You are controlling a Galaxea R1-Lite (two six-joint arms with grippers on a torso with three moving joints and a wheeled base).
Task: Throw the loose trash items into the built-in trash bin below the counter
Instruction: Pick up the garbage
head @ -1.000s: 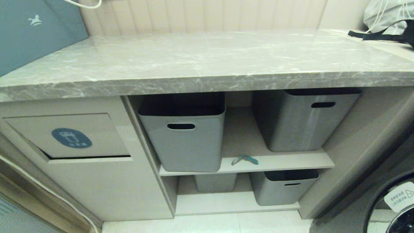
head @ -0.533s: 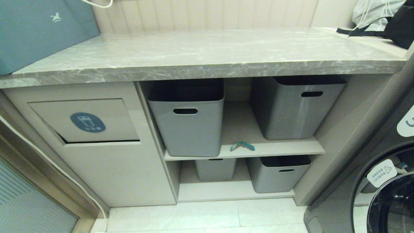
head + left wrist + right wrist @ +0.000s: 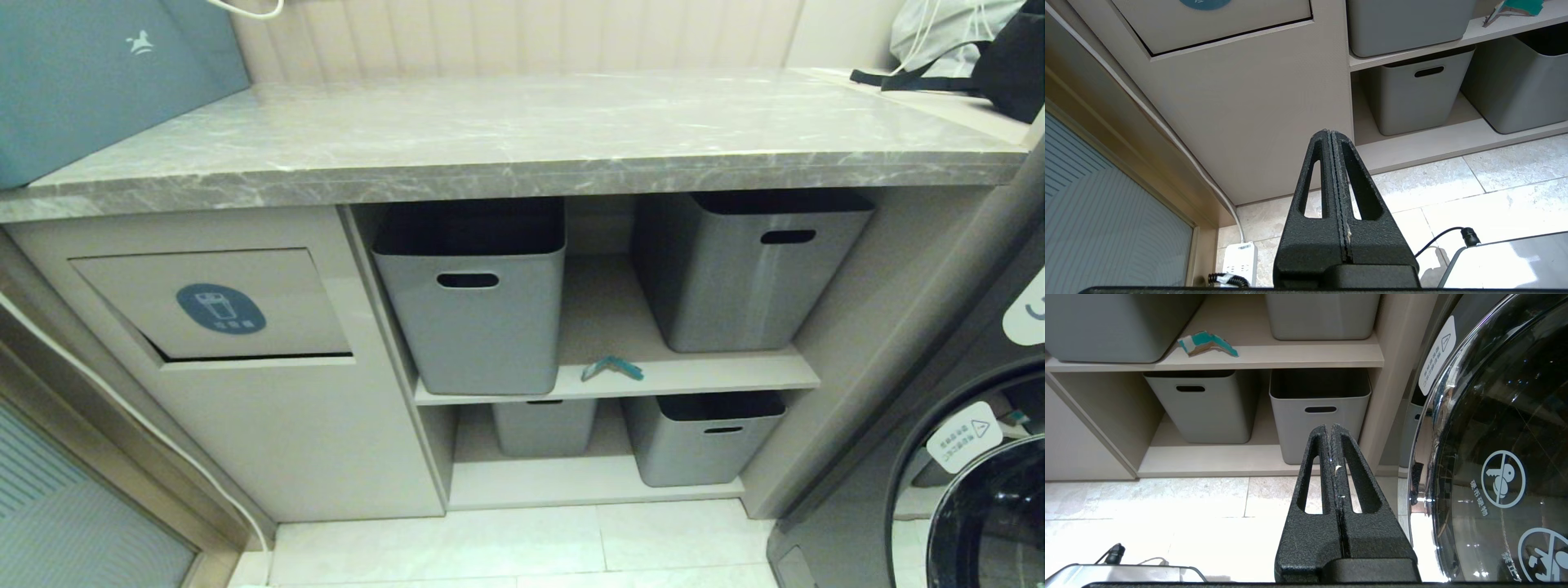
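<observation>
One loose trash item, a bent turquoise-and-tan wrapper strip, lies at the front of the upper shelf between two grey tubs; it also shows in the right wrist view and at the edge of the left wrist view. The built-in trash bin is a beige flap with a dark blue oval sticker, left of the shelves under the counter, its lower part showing in the left wrist view. My left gripper is shut and empty, low over the floor before the cabinet. My right gripper is shut and empty, facing the lower shelf.
Grey tubs with slot handles stand on the upper shelf, two more below. A marble counter tops the cabinet. A washing machine door stands at right. A white cable and power strip lie at left.
Between one second and half a second ago the whole view shifted, showing more floor and more of the washing machine. Nothing has moved since then; the wrapper strip stays on the shelf.
</observation>
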